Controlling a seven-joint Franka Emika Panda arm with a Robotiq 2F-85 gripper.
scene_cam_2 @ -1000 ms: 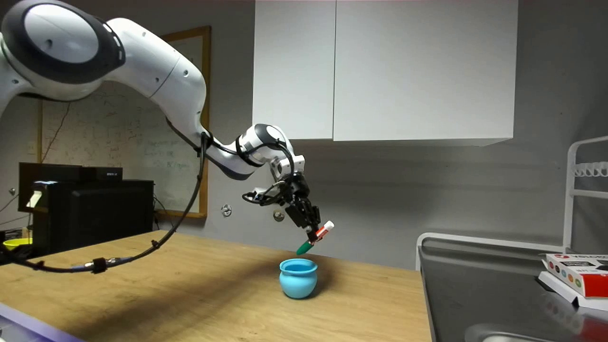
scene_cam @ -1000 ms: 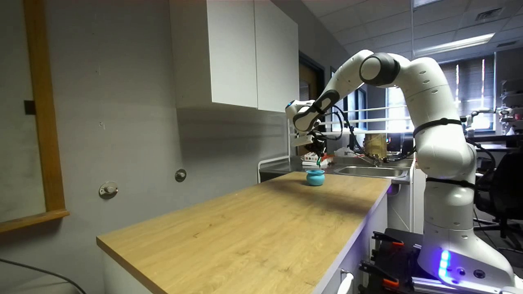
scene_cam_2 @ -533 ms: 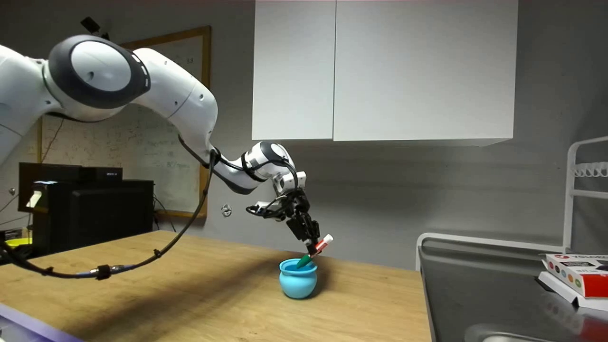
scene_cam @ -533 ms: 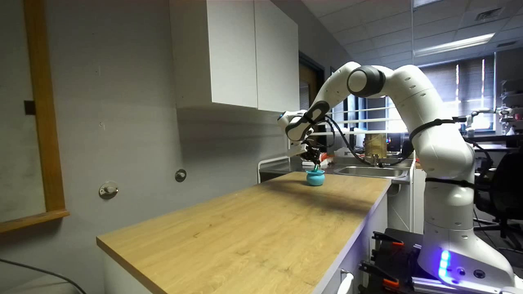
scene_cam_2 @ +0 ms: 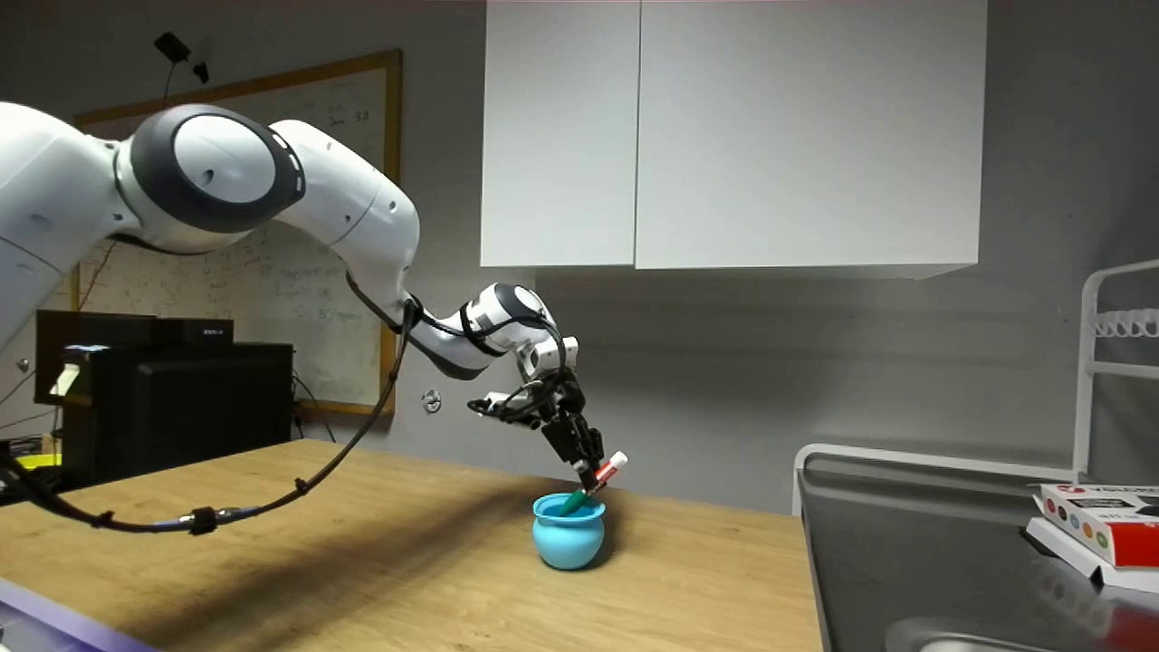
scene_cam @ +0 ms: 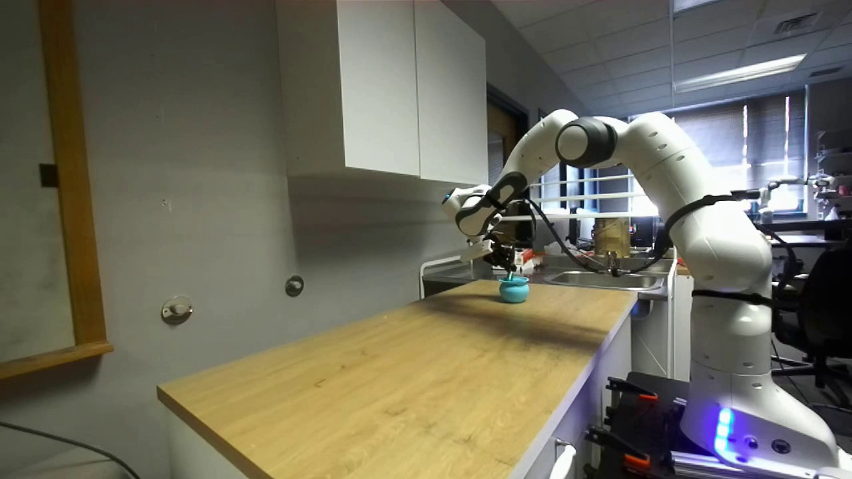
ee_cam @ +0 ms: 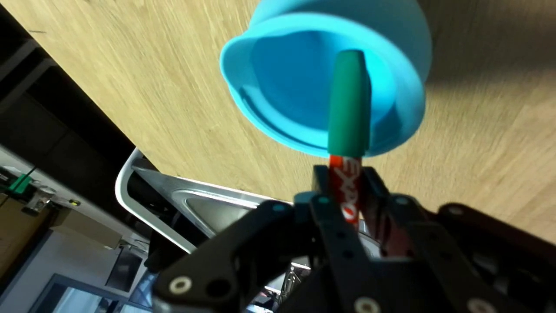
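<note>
In an exterior view, black equipment (scene_cam_2: 213, 407) sits at the far left; then the light-blue pot (scene_cam_2: 568, 543) stands upright on the wooden counter (scene_cam_2: 697, 580). My pincer (scene_cam_2: 589, 480), just above it, pinches a red-bodied marker (scene_cam_2: 609, 468), tilted, green end within the pot's mouth, white end up to the right. Farther right, well apart, lies a red-and-white box (scene_cam_2: 1118, 527).

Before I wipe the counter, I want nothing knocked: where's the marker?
Right of centre in the wrist view, the marker is held in the gripper, its green end at the mouth of the blue pot.
</note>
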